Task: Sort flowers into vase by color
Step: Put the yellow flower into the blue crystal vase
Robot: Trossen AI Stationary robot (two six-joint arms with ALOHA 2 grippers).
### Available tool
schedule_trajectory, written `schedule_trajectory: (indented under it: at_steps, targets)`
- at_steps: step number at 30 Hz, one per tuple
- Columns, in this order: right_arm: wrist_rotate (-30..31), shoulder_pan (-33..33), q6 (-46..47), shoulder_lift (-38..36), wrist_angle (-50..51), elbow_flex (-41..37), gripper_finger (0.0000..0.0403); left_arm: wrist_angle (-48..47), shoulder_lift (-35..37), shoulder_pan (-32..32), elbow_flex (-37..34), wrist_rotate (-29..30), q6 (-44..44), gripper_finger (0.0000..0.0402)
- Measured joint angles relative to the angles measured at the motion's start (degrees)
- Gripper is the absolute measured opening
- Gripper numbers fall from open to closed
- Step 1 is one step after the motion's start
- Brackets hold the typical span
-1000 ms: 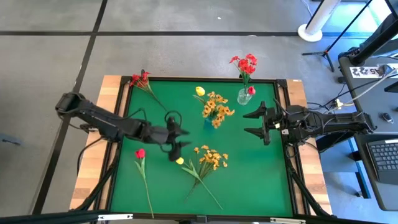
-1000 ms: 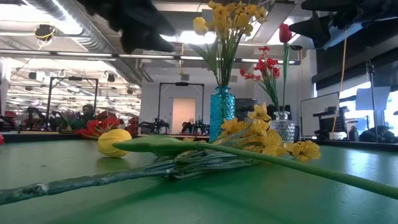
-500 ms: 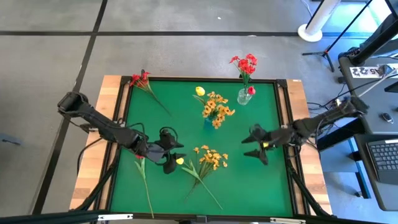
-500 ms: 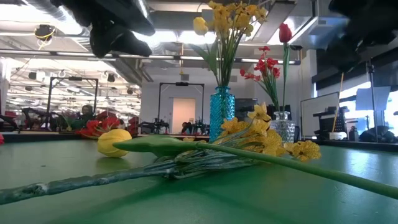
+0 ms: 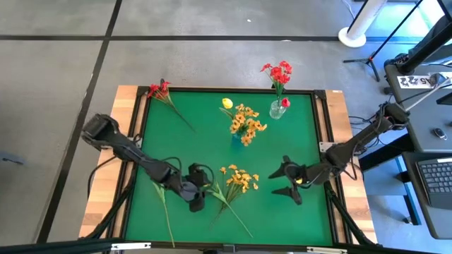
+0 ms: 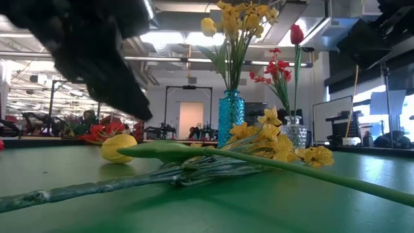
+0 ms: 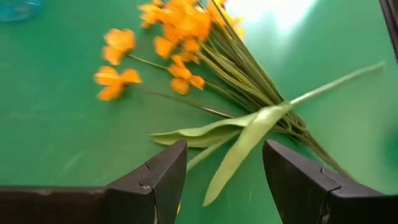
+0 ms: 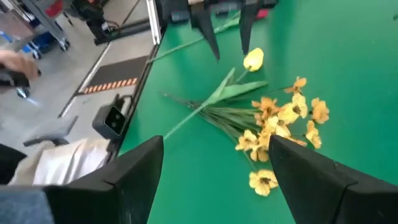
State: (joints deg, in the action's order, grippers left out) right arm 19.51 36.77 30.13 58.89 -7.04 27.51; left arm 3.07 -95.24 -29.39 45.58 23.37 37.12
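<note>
A yellow tulip lies on the green mat beside a loose yellow-orange cluster, and its head rests on the mat. My left gripper is open just above that tulip, one finger on either side of its leaf, without touching it. My right gripper is open and hovers right of the cluster. A red tulip's stem lies at the near left. A red cluster lies at the far left corner.
A blue vase holds yellow flowers and a clear vase holds red ones, both at the far middle of the mat. A black frame borders the mat. Bare mat lies at the near right.
My left gripper has moved toward the near edge and slightly right, coming down over the loose yellow tulip, still open. My right gripper has moved toward the near edge and left, toward the yellow-orange cluster, still open. The flowers have not moved.
</note>
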Motion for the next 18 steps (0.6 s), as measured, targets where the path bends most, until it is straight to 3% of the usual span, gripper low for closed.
schedule_trajectory:
  at_steps: [5,13,18]
  targets:
    - [0.67,0.00,0.05,-0.02,0.02,0.00,0.0291,7.00,-5.84,0.00,0.02,-0.79,-6.28,0.0203]
    - [2.62,-0.04,0.06,-0.02,-2.51,0.00,0.0291,7.68,-11.17,-0.04,0.19,1.11,-12.45,0.0199]
    - [2.62,-0.04,-0.33,-0.02,-3.36,0.00,0.0291,7.08,-11.24,-0.09,0.15,6.29,-16.09,0.0154]
